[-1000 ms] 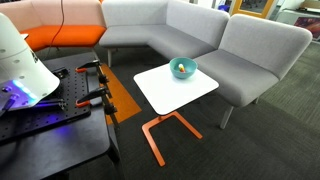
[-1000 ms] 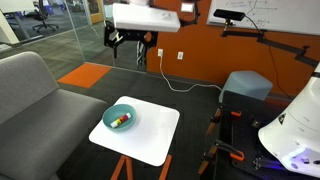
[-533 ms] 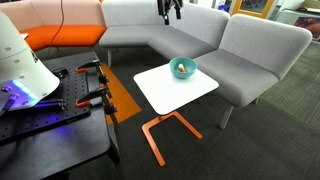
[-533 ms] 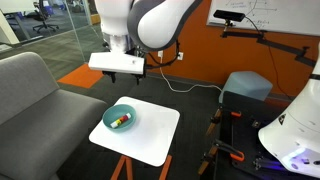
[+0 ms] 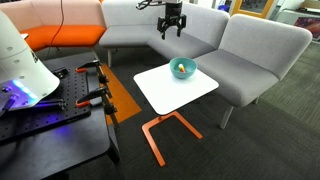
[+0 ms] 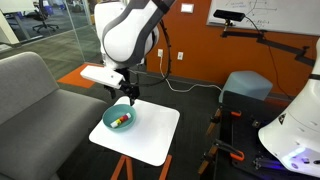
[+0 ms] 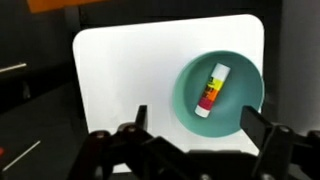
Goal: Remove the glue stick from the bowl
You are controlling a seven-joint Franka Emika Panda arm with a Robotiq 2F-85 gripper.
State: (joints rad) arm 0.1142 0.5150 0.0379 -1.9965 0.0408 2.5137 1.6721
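Nearest the wrist camera, the tool [image 7: 197,122] hangs with its two fingers spread wide apart and nothing between them. Just past them lies the bowl [image 7: 240,105], at about 3 o'clock on the table [image 7: 120,70] and close to that edge. The glue stick [image 7: 212,88] lies flat in the bottom of the bowl, its length running roughly from 1 o'clock to 7 o'clock. In an exterior view the tool [image 6: 127,92] hovers above the bowl [image 6: 108,118], clear of the rim.

The likely trouble is the rim. If the tool comes down off-centre, a finger could catch the wall and shove or tip the bowl, which looks light and sits on a smooth table near its edge. The stick is round and rests on a curved floor, so fingers closing along its length, or too high, could make it roll or squirt free.

Count: one glue stick, one bowl, one table, one tool.
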